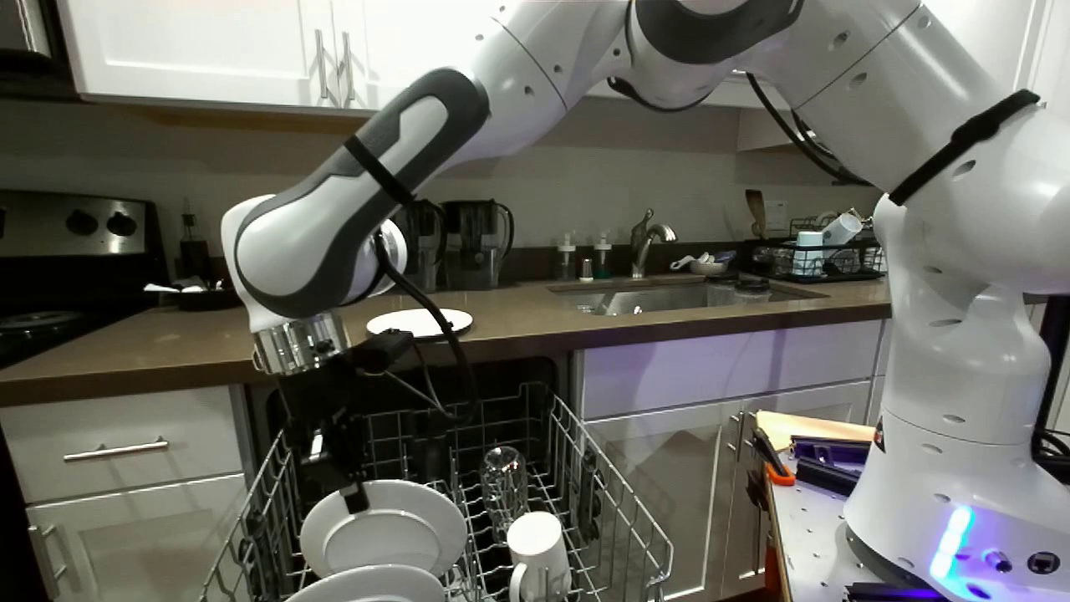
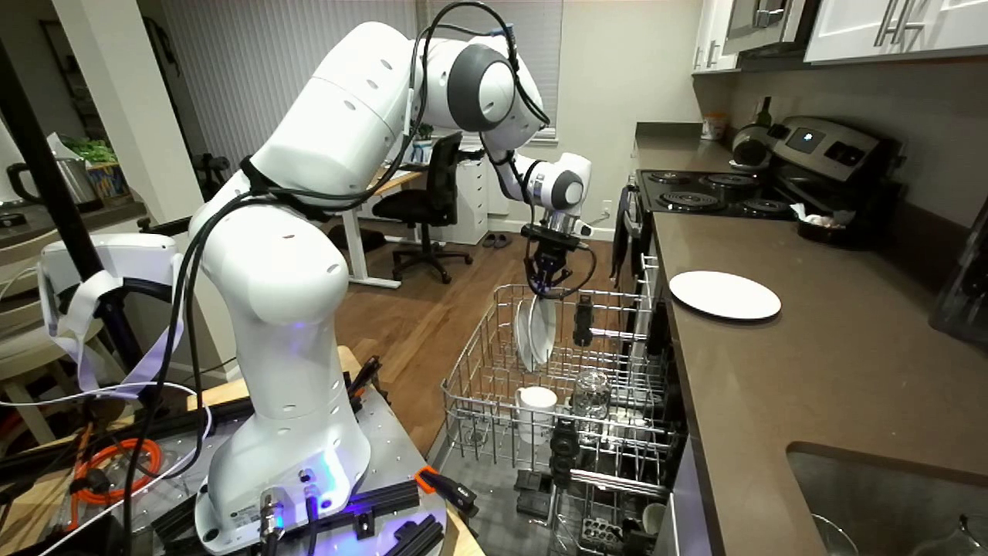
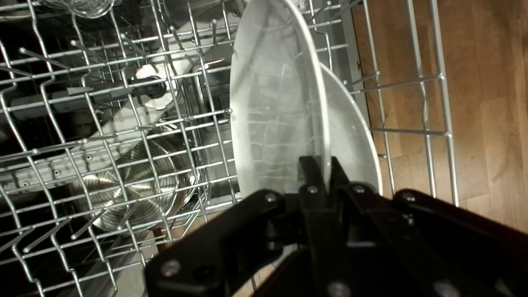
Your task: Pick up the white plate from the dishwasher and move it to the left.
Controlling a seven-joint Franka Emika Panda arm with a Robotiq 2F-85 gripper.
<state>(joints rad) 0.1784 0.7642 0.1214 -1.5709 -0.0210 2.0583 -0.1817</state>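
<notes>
The white plate (image 1: 393, 535) stands upright in the wire rack (image 1: 613, 472) of the dishwasher (image 2: 482, 494). It shows edge-on in an exterior view (image 2: 545, 332) and at a steep angle in the wrist view (image 3: 274, 99). My gripper (image 3: 326, 167) is shut on the plate's upper rim, one black finger on each face. The gripper also shows in both exterior views (image 1: 355, 499) (image 2: 543, 287), pointing down at the rack. The plate's lower edge is among the tines; I cannot tell whether it is lifted.
Another white plate (image 3: 350, 128) stands close beside the held one, away from the counter (image 2: 772, 371). A white mug (image 1: 537, 548) and a clear glass (image 1: 503, 481) stand in the rack. A flat white plate (image 2: 725, 295) lies on the counter. Rack side wires (image 3: 445, 103) surround the plates.
</notes>
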